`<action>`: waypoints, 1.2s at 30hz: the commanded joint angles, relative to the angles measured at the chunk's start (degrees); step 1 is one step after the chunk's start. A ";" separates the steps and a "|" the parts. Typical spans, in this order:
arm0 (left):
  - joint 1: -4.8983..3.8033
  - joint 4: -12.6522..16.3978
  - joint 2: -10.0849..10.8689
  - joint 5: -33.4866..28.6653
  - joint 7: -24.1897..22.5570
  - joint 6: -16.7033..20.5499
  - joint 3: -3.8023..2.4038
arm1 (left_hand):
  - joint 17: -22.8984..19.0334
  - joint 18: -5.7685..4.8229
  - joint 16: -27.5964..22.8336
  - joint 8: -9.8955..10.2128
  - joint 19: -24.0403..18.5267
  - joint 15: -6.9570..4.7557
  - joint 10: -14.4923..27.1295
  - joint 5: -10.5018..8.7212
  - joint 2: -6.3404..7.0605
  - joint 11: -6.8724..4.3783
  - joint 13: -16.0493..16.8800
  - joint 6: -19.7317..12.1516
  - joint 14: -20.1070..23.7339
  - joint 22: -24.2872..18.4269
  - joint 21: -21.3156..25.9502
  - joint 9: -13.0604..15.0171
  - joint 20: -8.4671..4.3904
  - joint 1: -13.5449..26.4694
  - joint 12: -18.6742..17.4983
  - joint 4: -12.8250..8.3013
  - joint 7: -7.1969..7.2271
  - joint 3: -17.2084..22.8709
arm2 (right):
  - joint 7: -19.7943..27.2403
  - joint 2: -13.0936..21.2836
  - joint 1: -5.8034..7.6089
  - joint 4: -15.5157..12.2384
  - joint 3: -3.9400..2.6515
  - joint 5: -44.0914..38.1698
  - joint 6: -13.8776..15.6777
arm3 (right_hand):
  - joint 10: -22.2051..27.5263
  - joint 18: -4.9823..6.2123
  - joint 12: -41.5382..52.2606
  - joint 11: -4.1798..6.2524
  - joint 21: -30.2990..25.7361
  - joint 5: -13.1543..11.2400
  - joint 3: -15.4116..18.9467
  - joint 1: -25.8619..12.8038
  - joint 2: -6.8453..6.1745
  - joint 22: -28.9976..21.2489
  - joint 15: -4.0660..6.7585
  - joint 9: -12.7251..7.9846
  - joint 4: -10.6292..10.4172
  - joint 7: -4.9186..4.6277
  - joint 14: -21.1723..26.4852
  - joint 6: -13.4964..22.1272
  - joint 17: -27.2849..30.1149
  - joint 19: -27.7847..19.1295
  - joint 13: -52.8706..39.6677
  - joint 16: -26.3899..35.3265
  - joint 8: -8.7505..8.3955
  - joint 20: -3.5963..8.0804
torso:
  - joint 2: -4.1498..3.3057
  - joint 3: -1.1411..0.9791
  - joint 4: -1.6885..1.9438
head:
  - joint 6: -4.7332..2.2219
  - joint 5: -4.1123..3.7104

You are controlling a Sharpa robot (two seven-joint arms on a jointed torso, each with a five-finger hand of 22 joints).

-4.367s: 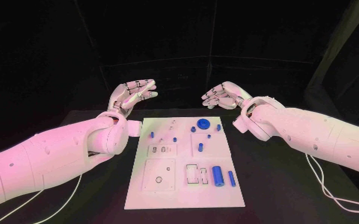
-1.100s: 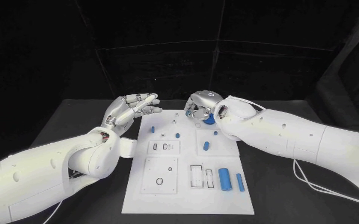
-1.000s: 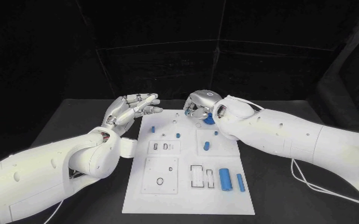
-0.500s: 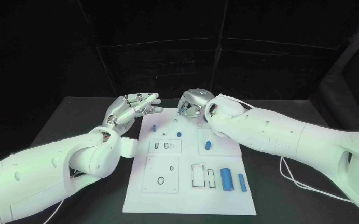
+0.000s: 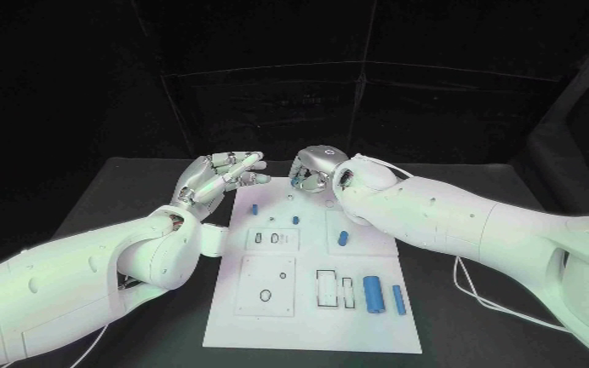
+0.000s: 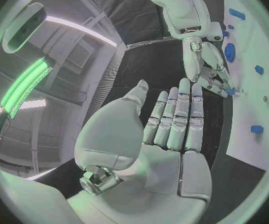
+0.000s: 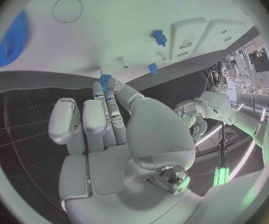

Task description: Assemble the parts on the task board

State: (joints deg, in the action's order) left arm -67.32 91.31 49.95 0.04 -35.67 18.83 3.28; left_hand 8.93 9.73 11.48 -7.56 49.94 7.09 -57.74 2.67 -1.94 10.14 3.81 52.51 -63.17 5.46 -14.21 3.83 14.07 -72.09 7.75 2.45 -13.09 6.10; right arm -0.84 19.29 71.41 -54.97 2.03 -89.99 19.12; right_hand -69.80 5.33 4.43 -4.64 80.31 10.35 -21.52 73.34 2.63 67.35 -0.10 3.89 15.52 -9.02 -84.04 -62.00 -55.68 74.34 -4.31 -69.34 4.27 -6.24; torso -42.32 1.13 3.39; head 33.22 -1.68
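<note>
- Two hands sit over the far end of the black table (image 5: 135, 185), either side of the far edge of the white board (image 5: 313, 334).
- Left hand (image 5: 216, 175) is raised beside the board's far left corner, palm sideways, fingers straight and slightly apart, holding nothing; the left wrist view (image 6: 172, 119) shows the same flat, empty palm.
- Right hand (image 5: 314, 170) is at the board's far edge, fingers pointing down toward it.
- Right wrist view: right hand (image 7: 103, 119) has thumb and one finger meeting on a small blue part (image 7: 105, 78) at the fingertips; the other fingers are curled lower, apart from it.
- That pinched part is just above the far strip of the board; cannot tell if it touches the surface.
- Big blue ribbed disc (image 7: 10, 40) lies near the board's far right area, also seen next to the right hand from the left wrist (image 6: 229, 51).
- Several small blue pegs stand on the far half: one far left (image 5: 254, 209), one near the middle (image 5: 294, 220), and one on the right (image 5: 341, 237).
- Near right corner holds a fat blue cylinder (image 5: 372, 292) and a thinner blue rod (image 5: 397, 299), side by side, just apart.
- White inset plates with slots and holes (image 5: 266, 285) fill the near left of the board.
</note>
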 commanded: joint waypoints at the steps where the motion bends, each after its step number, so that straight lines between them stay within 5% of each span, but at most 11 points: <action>1: -0.12 0.03 -0.11 -0.05 -0.20 -0.78 -0.07 | 0.06 0.86 -0.35 0.30 0.40 0.35 0.07 0.26 -0.54 0.21 -0.07 0.06 -0.01 -0.05 0.30 -0.07 -0.03 0.11 -0.22 -0.17 -0.52 0.12 | -0.46 -0.42 0.15 0.48 -0.04 -0.56 -3.07 | 0.16 -0.59 -0.37 -0.47 0.21 -0.43 -0.49 -0.19 -0.26 0.03 -0.19 0.04 -0.05 -0.38 -0.79 0.00 0.01 -0.02 0.07 -0.21 -0.26 -0.28 | -0.02 0.02 -0.07 | 0.04 -0.02; 13: -0.18 -0.01 -0.10 -0.05 0.11 -1.17 -0.07 | 0.07 0.86 -0.40 0.33 0.41 0.35 0.07 0.26 -0.57 0.20 -0.06 0.06 -0.04 -0.09 0.33 -0.07 -0.02 0.08 -0.27 -0.20 -0.51 0.13 | -1.35 -1.20 0.15 1.68 -0.02 -1.08 -3.76 | 1.06 -0.46 -0.75 -0.72 0.02 -0.92 -1.03 -0.90 -0.86 -0.52 -0.41 -0.08 -0.59 -0.61 -0.47 0.84 0.82 -0.60 0.23 0.07 -0.63 -0.47 | -0.09 -0.01 -0.07 | 0.16 0.04; 20: -0.19 -0.04 -0.10 -0.05 0.20 -1.53 -0.07 | 0.07 0.86 -0.40 0.33 0.41 0.35 0.07 0.26 -0.57 0.20 -0.06 0.06 -0.04 -0.09 0.33 -0.07 -0.02 0.08 -0.27 -0.20 -0.51 0.13 | -1.34 -1.74 0.14 2.42 -0.02 -0.63 -1.99 | 7.51 0.53 -0.89 -2.31 -2.31 -1.64 -1.49 -2.57 -3.07 -5.45 -1.75 -0.31 -1.96 -1.92 0.99 5.82 5.30 -4.47 0.76 2.76 -0.84 -1.57 | -0.10 0.02 -0.09 | 0.08 0.11; 24: -0.20 -0.08 -0.10 -0.05 0.27 -1.67 -0.07 | 0.08 0.86 -0.45 0.37 0.42 0.36 0.09 0.26 -0.59 0.21 -0.06 0.04 -0.03 -0.12 0.36 -0.07 -0.02 0.08 -0.32 -0.22 -0.51 0.13 | -1.05 -1.83 0.15 2.50 -0.02 -0.14 -1.68 | 11.33 1.10 -0.58 -2.71 -3.82 -1.41 0.09 -2.78 -4.50 -8.18 -2.05 -0.20 -3.01 -1.90 1.48 9.39 7.36 -6.25 0.72 4.05 -0.75 -2.05 | -0.12 -0.03 -0.14 | 0.12 0.16; 36: -0.24 -0.19 0.00 -0.05 0.37 -1.83 -0.07 | 0.08 0.86 -0.45 0.37 0.42 0.36 0.09 0.26 -0.59 0.21 -0.06 0.04 -0.03 -0.12 0.36 -0.07 -0.02 0.08 -0.32 -0.22 -0.51 0.13 | -0.63 -0.55 0.15 0.92 -0.02 0.70 0.68 | 11.65 1.17 -0.34 -2.73 -4.09 -1.25 0.76 -2.66 -4.63 -8.58 -2.07 -0.14 -3.47 -1.88 1.50 9.55 7.65 -6.41 0.67 4.19 -0.67 -2.11 | -0.09 -0.05 -0.22 | -0.04 0.13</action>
State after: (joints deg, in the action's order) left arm -67.45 91.10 49.95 0.00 -35.13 17.88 3.28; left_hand 8.96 9.74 11.27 -7.57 49.94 7.09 -57.74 2.67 -1.94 10.14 3.83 52.51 -63.17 5.39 -14.21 3.84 14.08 -72.09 7.75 2.45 -13.09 6.10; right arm -1.82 18.53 71.43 -53.66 2.03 -89.82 17.40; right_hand -58.53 5.33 3.82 -7.47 76.53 9.02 -21.03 70.79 -1.59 58.82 -1.85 3.68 12.08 -10.93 -82.71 -52.85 -48.02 68.28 -3.59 -65.23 3.77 -8.38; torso -42.45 1.10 3.19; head 33.25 -1.49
